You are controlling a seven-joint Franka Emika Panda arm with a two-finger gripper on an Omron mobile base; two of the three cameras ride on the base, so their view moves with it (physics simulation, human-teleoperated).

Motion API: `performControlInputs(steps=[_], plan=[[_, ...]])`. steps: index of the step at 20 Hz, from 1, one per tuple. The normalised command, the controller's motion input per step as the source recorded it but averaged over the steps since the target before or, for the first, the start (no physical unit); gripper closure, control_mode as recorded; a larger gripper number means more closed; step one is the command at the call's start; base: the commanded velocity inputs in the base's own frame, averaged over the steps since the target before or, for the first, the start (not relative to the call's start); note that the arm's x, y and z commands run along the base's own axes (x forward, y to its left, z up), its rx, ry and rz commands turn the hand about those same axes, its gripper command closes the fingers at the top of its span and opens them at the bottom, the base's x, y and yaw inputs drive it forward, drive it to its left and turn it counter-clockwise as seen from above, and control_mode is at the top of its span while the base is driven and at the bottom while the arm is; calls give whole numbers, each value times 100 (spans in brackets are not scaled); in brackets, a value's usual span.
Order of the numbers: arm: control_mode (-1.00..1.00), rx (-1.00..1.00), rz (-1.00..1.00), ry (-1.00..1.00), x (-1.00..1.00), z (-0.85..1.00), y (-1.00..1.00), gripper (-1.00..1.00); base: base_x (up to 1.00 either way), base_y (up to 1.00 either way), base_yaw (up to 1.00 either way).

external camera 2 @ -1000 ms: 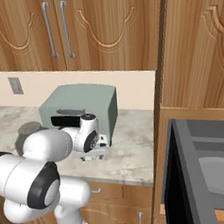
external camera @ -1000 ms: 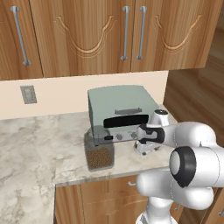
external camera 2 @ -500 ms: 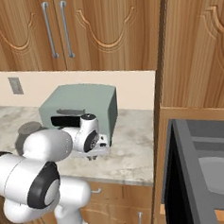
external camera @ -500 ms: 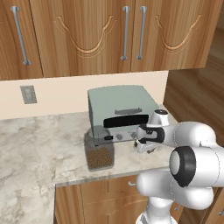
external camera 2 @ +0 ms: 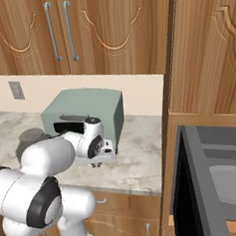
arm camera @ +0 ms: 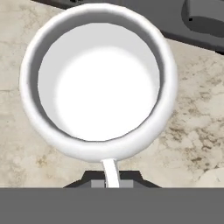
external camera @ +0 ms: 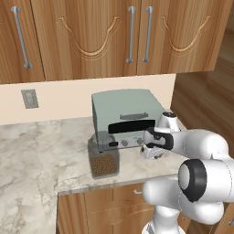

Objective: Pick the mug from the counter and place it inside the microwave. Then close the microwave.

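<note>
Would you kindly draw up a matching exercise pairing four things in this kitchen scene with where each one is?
Things:
1. mug
2. glass jar
3. toaster oven
4. microwave

Places:
A. at the counter's front edge, holding brown bits
B. right below the gripper
C. against the back wall under the cabinets
D. built in to the right of the counter, door open

Pairs: 1-B, 2-A, 3-C, 4-D

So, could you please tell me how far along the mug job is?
Only the grip on the handle is done so far. The hand is low over the mug, which sits on the counter by the toaster oven. Carrying it to the open microwave and closing the door remain.
</note>
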Motion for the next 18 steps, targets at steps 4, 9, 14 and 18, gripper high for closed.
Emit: performControlInputs(steps=[4, 9, 14, 18], plan=[[-100, 0, -1, -6, -67, 44, -3, 100, 0, 0, 0], [-100, 0, -7, -1, -77, 47, -8, 100, 0, 0, 0], [-100, 0, -13, 0, -50, 61, -9, 100, 0, 0, 0], [-100, 0, -17, 2, -52, 69, -1, 100, 0, 0, 0]])
